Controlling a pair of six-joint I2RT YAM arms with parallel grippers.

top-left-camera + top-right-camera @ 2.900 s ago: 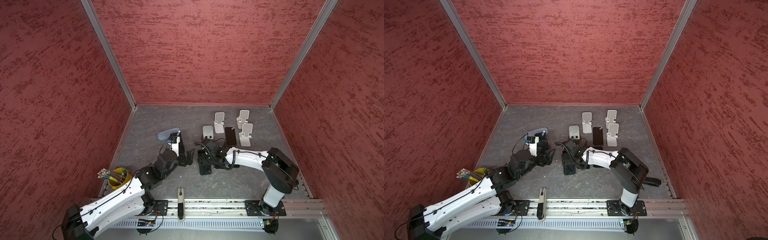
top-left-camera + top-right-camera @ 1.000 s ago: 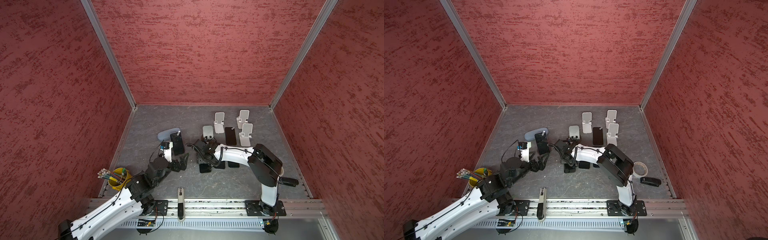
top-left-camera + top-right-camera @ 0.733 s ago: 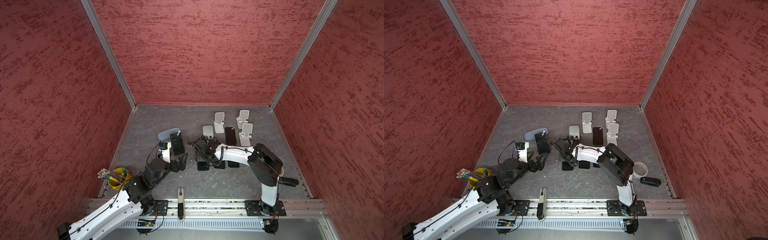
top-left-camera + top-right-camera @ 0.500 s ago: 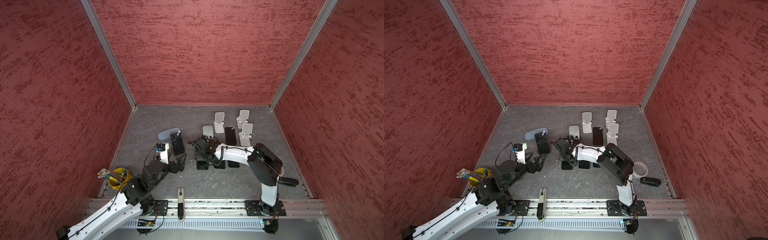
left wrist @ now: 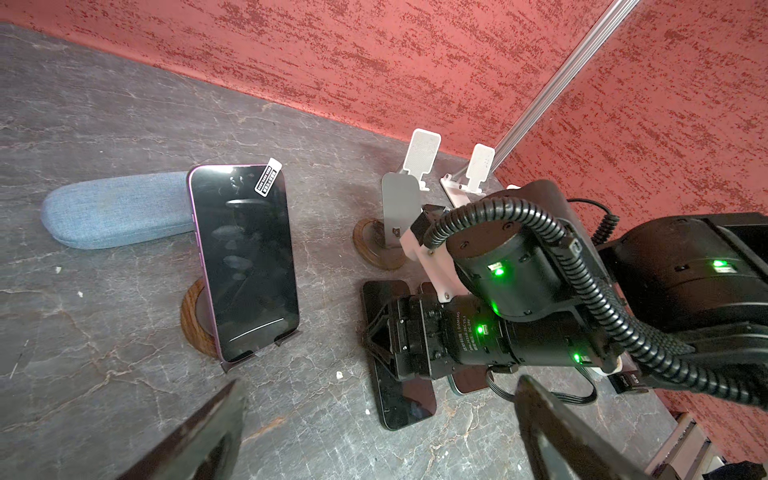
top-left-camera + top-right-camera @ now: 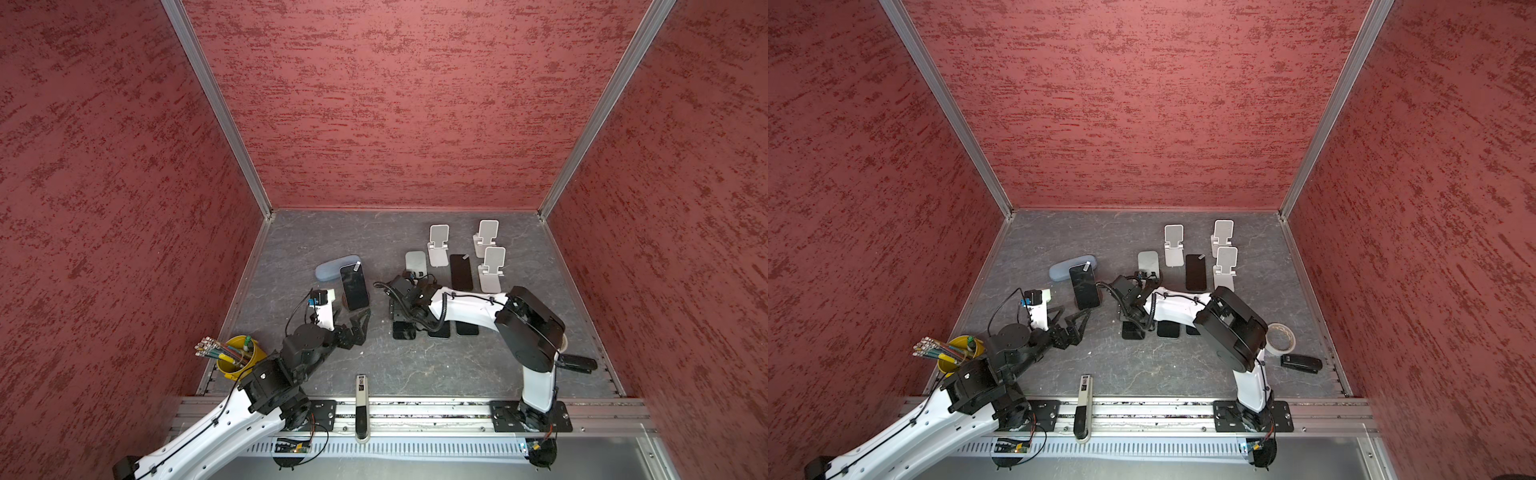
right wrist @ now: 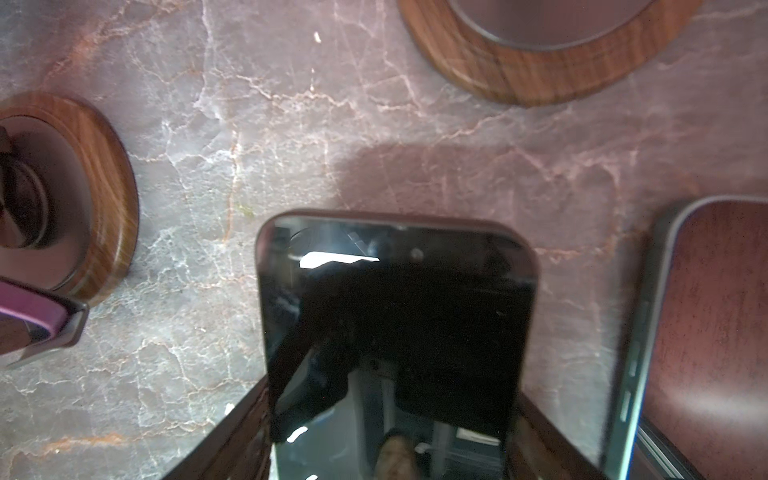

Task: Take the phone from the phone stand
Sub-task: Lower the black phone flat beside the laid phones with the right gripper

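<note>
1. Left wrist view: the purple phone (image 5: 245, 257) leans back, screen outward, on the round wooden phone stand (image 5: 193, 320). Its lower edge sits on the stand's front lip, which is why it stays tilted and does not slide. It has not yet been removed.
2. The left gripper (image 5: 381, 378) hangs above the table (image 5: 104, 124) with its jaws spread wide and nothing between them. In a top view the purple phone (image 6: 354, 286) lies at about 12 o'clock from this gripper (image 6: 359, 324), near but apart. The wide spread is judged to suit the phone's width.
3. Right wrist view: the right gripper (image 7: 392, 388) straddles a black phone (image 7: 395, 332) lying flat on the table. One of its fingers (image 7: 232, 440) runs along each long edge. Whether the fingers pinch the edges or merely flank them cannot be told. The table carries the phone's weight either way.
4. In a top view the black phone (image 6: 404, 330) lies at 3 o'clock from the left gripper. An empty stand (image 6: 415, 262) with a bare grey plate is at the black phone's 12 o'clock. Another dark phone (image 7: 706, 332) lies just beside it, so the flat phones form a row.
5. A blue case (image 5: 116, 210) lies at 11 o'clock from the purple phone, just behind it. Contact between them cannot be told.
6. Judgement: the remaining step is to close on the purple phone's long edges and lift it clear of the lip. A push toward 12 o'clock could tip the stand against the case.
</note>
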